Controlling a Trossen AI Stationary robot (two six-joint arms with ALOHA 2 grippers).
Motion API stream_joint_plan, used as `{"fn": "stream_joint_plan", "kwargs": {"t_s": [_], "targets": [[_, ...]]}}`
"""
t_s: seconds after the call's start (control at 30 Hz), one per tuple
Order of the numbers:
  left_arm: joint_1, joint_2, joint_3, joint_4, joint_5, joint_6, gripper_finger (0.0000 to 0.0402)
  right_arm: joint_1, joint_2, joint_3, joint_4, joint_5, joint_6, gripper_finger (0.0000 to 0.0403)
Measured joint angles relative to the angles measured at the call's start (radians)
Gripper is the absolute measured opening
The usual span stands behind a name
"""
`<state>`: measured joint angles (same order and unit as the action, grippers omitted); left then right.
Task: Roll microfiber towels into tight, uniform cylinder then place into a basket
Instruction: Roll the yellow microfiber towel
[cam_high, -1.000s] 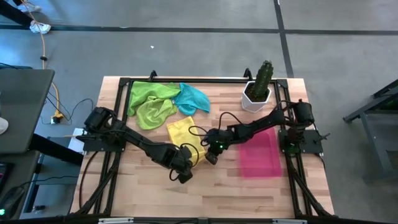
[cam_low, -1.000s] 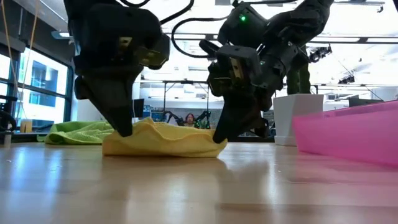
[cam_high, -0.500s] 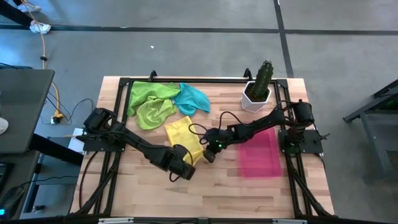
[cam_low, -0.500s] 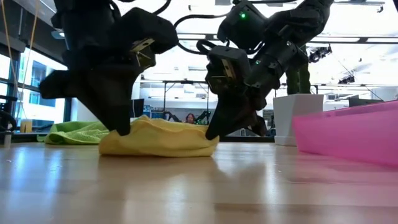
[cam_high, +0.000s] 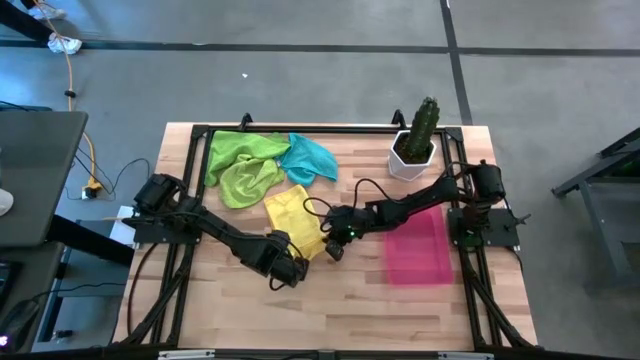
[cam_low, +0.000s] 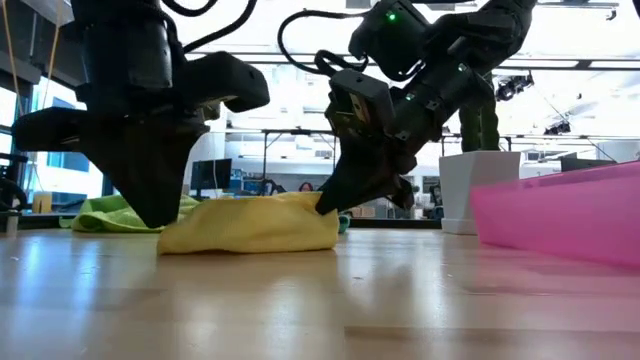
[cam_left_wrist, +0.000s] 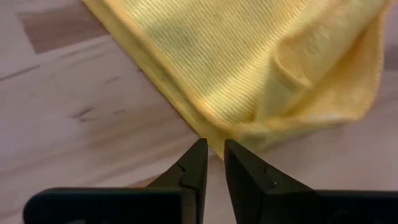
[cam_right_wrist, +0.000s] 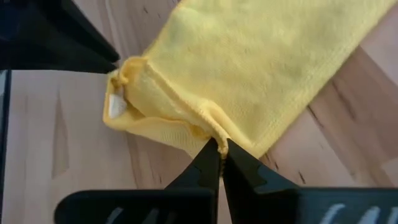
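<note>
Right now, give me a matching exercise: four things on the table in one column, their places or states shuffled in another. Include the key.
Things:
1. yellow towel
2. basket
3. teal towel
4. cactus pot

Places or states:
A. on the table's far side, touching the green towels
B. bunched mid-table, right gripper pinching its edge, left gripper at its fold
C. far right corner, upright
D. right side of the table, no towel in it

Pairs: 1-B, 2-D, 3-A, 4-C
</note>
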<state>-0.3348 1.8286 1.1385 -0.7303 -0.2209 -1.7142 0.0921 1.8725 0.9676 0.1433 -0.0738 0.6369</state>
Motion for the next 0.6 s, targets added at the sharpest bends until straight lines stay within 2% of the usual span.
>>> {"fn": "stream_joint_plan", "kwargs": {"t_s": [0.2, 0.33, 0.6], "targets": [[0.0, 0.016, -0.001, -0.025, -0.004, 0.009, 0.0046, 0.0, 0.0, 0.0, 0.001, 0.002, -0.02, 0.0001], [-0.003, 0.01, -0.001, -0.025, -0.023, 0.095, 0.0046, 0.0, 0.0, 0.0, -0.004, 0.001, -0.018, 0.0001], [-0.009, -0.066, 0.0, -0.025, -0.105, 0.198, 0.0046, 0.0, 0.049, 0.0, 0.034, -0.134, 0.09, 0.0001]]}}
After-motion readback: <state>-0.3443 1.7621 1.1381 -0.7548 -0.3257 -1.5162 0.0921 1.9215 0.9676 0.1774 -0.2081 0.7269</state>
